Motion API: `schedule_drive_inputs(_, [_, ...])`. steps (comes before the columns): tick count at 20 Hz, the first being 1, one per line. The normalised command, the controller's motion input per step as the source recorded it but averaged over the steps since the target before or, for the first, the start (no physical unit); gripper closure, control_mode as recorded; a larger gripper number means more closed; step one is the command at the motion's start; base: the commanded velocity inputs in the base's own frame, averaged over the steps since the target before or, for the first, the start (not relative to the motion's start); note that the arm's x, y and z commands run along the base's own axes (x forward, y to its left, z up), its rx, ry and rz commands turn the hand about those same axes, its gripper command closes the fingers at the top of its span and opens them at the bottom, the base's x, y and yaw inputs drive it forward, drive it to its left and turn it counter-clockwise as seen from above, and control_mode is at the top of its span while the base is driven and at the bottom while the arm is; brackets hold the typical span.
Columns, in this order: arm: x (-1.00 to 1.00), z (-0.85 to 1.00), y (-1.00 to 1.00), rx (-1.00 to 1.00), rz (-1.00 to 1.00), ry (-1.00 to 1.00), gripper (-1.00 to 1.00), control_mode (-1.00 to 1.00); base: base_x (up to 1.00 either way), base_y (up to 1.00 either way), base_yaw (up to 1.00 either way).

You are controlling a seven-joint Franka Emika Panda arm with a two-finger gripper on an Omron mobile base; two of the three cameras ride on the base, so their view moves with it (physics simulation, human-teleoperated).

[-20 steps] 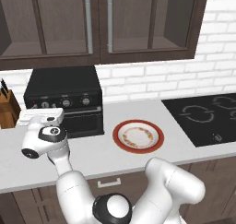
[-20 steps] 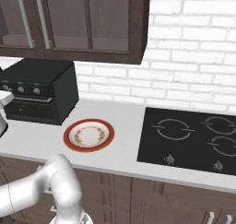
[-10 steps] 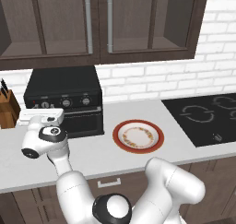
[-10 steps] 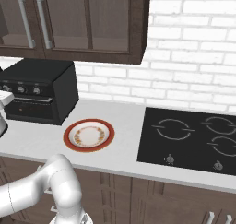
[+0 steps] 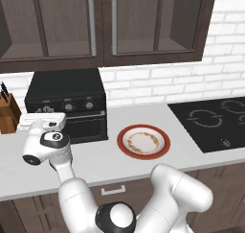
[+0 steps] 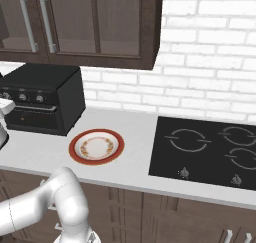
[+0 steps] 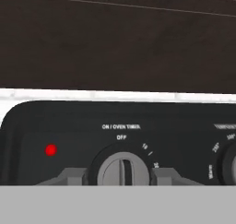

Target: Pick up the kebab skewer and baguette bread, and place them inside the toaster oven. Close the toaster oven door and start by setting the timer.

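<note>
I have the pincer (image 7: 122, 176) straddling the timer knob (image 7: 123, 171) at the left of the toaster oven (image 5: 67, 110) panel, fingers nearly touching either side, the knob's ridge upright, pointing at OFF.

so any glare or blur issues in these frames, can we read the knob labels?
Hand view: soft, but the timer knob label "ON / OVEN TIMER" and "OFF" read; red light is crisp. Left base view: flat even light, no glare on the plate, toaster oven labels too small. Right base view: the same.
</note>
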Motion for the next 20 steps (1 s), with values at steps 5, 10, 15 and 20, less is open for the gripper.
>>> schedule_drive_inputs(5, [0.04,0.0,0.0,0.02,0.0,0.0,1.0,-1.0,0.0,0.0,0.0])
schedule_drive_inputs(10, [0.0,0.0,0.0,0.1,0.0,0.0,1.0,-1.0,0.0,0.0,0.0])
schedule_drive_inputs(15, [0.0,0.0,0.0,0.15,0.0,0.0,1.0,-1.0,0.0,0.0,0.0])
schedule_drive_inputs(20, [0.0,0.0,0.0,0.18,0.0,0.0,1.0,-1.0,0.0,0.0,0.0])
